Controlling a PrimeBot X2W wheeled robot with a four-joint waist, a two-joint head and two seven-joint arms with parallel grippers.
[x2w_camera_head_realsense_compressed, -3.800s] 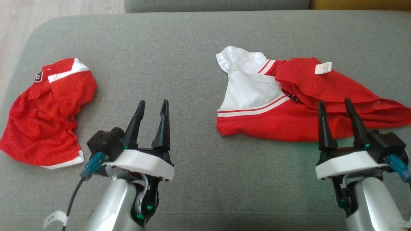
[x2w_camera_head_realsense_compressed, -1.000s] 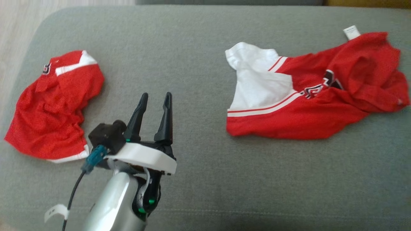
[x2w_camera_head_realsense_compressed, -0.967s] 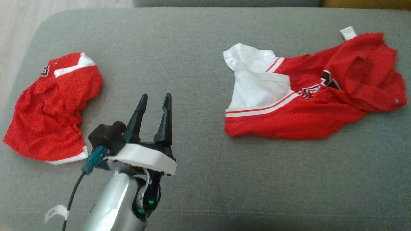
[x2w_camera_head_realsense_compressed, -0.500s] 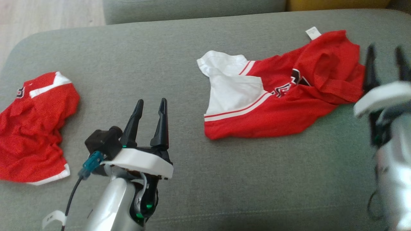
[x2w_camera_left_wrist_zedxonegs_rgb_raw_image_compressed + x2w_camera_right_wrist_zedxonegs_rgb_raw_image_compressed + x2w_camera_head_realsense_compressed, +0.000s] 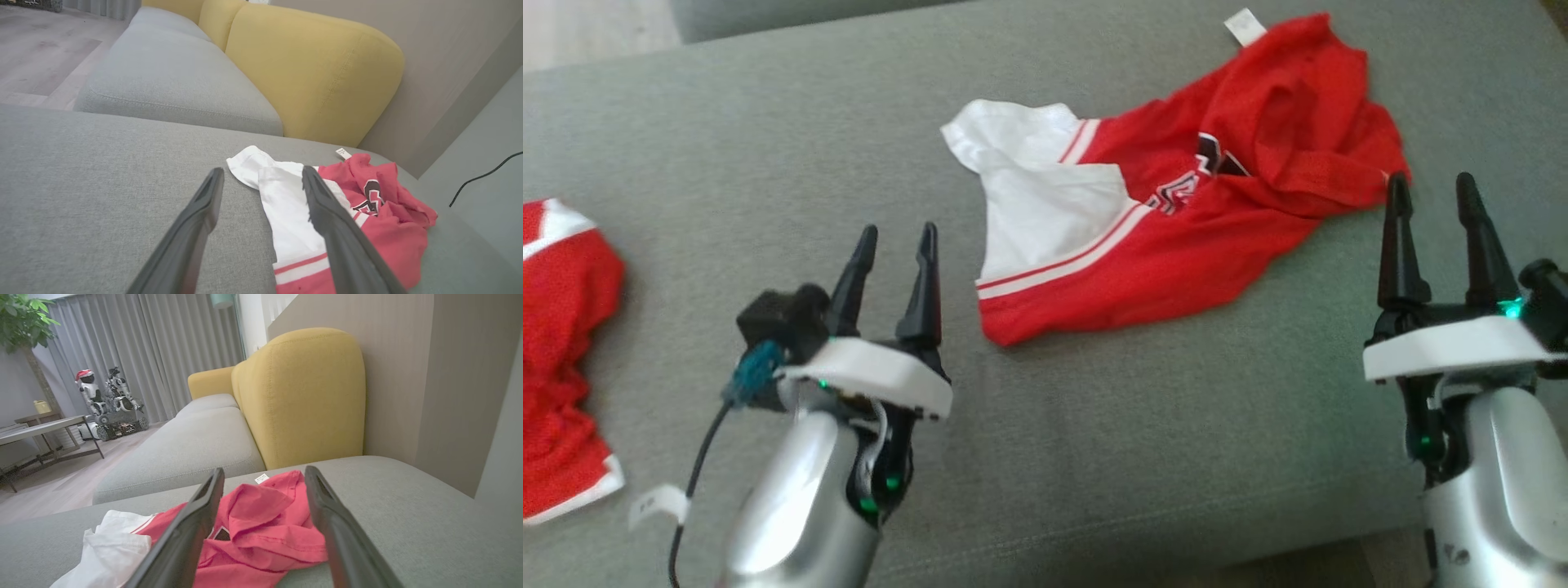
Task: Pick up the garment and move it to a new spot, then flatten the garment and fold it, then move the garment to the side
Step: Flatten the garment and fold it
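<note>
The left arm's fingers (image 5: 923, 286) stand apart and hold nothing, pointing up the head view over bare cushion. The right arm's fingers (image 5: 1400, 245) are likewise spread and empty. Their tips are near the right-hand edge of the red-and-white jersey (image 5: 1217, 237); whether they touch it cannot be told.

The jersey is the garment to be handled. It lies crumpled on the grey sofa seat (image 5: 1094, 457), at about 2 to 3 o'clock from the left fingers and 10 o'clock from the right ones. Its white sleeve is toward 9 o'clock. The red body is bunched and folded over itself toward 2 o'clock, and a white label (image 5: 1241, 26) sticks out at the top.

With one arm on each side of the jersey and both sets of fingers open, the robot looks poised for a two-handed pick. The jersey is not yet flattened or folded.

A second red jersey (image 5: 556, 367) lies heaped at 9 o'clock, well apart and partly cut off by the edge of the view. It seems set aside. A yellow back cushion (image 5: 310, 69) rises behind the seat.

Count: two arms with two fingers each, two jerseys and one visible label.
</note>
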